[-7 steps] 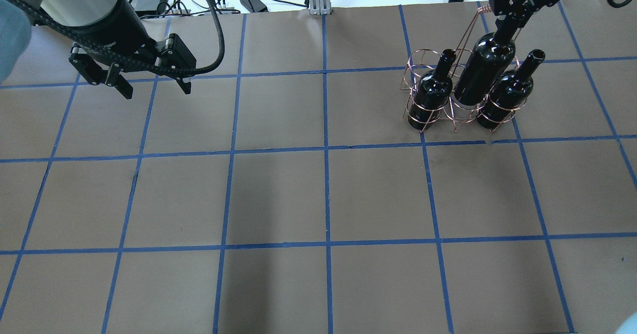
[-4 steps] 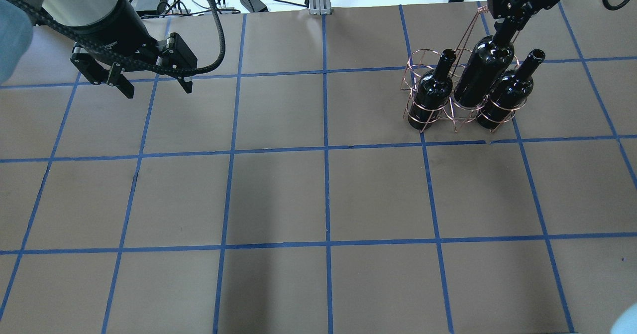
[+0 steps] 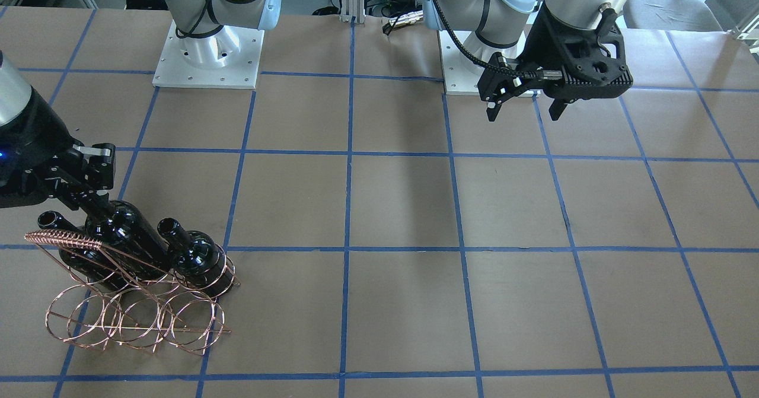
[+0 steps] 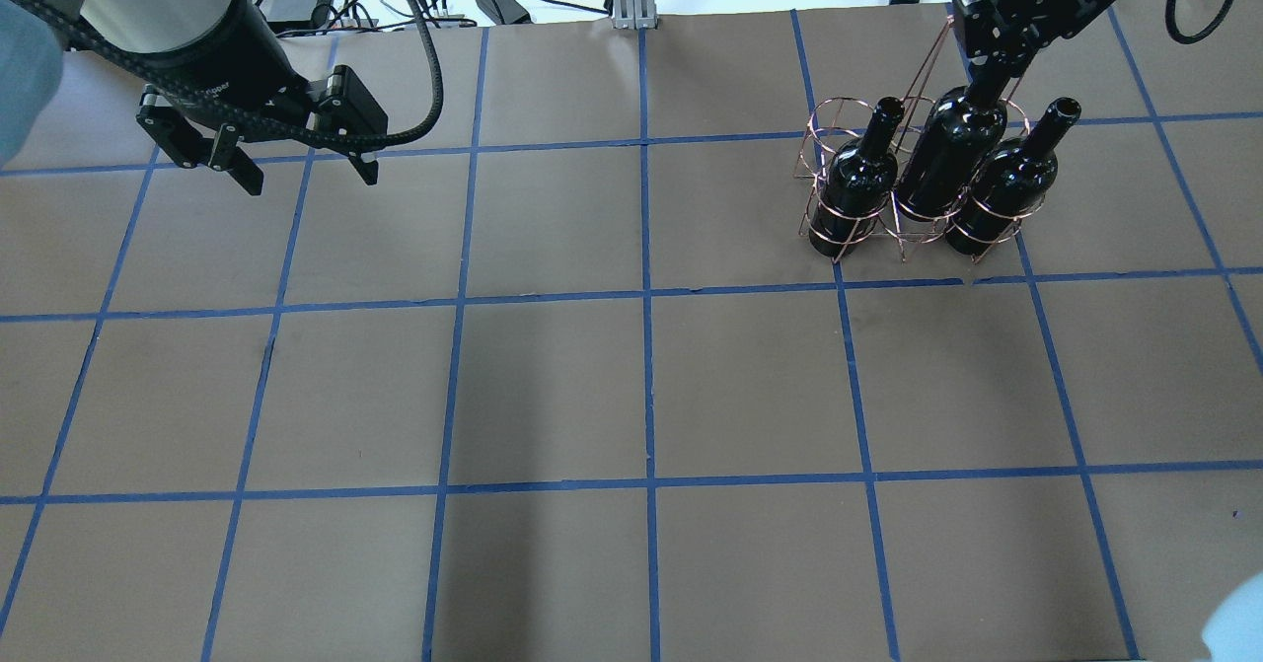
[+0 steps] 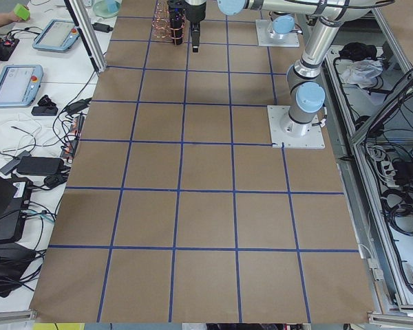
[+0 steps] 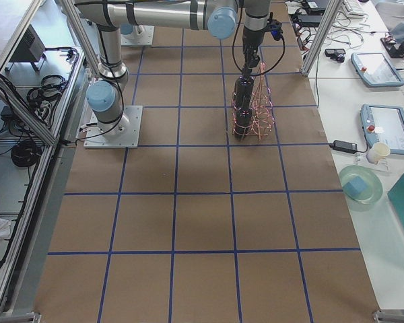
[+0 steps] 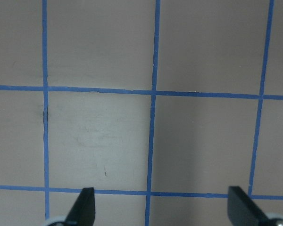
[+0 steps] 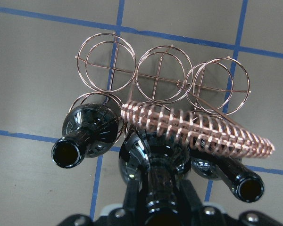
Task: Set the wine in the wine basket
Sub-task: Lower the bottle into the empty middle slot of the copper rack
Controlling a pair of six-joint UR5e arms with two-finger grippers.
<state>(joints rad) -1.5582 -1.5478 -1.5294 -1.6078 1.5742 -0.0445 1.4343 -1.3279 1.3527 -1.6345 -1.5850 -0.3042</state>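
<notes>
The copper wire wine basket (image 4: 839,129) stands at the far right of the table. Its near row holds three black wine bottles. My right gripper (image 4: 992,70) is shut on the neck of the middle wine bottle (image 4: 947,159), which is held raised in the middle loop between the other two bottles (image 4: 854,183) (image 4: 1002,188). In the right wrist view the fingers (image 8: 132,197) flank that bottle's neck (image 8: 155,188) below the coiled handle (image 8: 198,129). My left gripper (image 4: 311,181) is open and empty above the table's far left; it also shows in the left wrist view (image 7: 162,207).
The basket's other row of three loops (image 8: 160,77) is empty. Cables and power bricks (image 4: 493,1) lie beyond the far edge. The two arm bases (image 3: 207,54) (image 3: 474,60) stand on the robot's side of the brown, blue-taped table.
My right gripper has moved down with the middle bottle, which now hangs lower in the basket's middle loop. The left arm has not moved.
</notes>
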